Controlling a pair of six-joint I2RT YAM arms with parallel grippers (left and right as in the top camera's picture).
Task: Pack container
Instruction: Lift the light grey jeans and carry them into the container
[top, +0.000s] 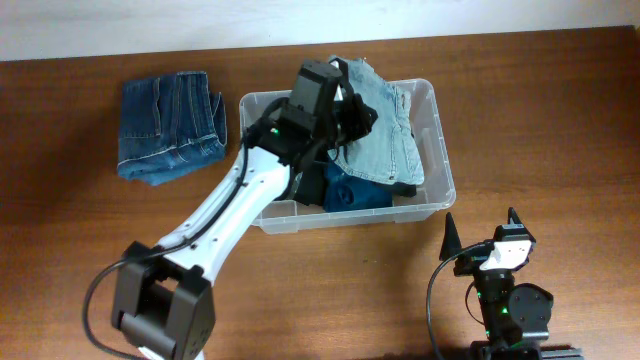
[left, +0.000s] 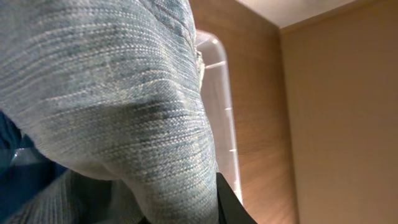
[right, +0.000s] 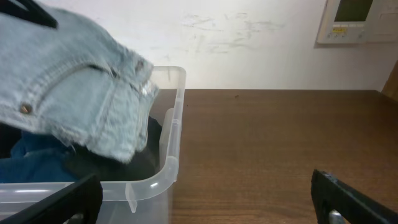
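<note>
The container (top: 441, 165) sits mid-desk (top: 560, 120), holding a dark blue garment (top: 352, 195) with light jeans (top: 390, 135) draped over it. The left tool (top: 352, 115) is over the container, gripping the light jeans. The right tool (top: 482, 228) stands released near the container's near right corner. 1 folded pair of dark jeans (top: 170, 125) lies on the desk to its left.

overhead, straight down on the table (top: 560, 120). left wrist, pressed against pale denim (left: 112, 93). right wrist, low and level, sharing the bin (right: 166, 171).
</note>
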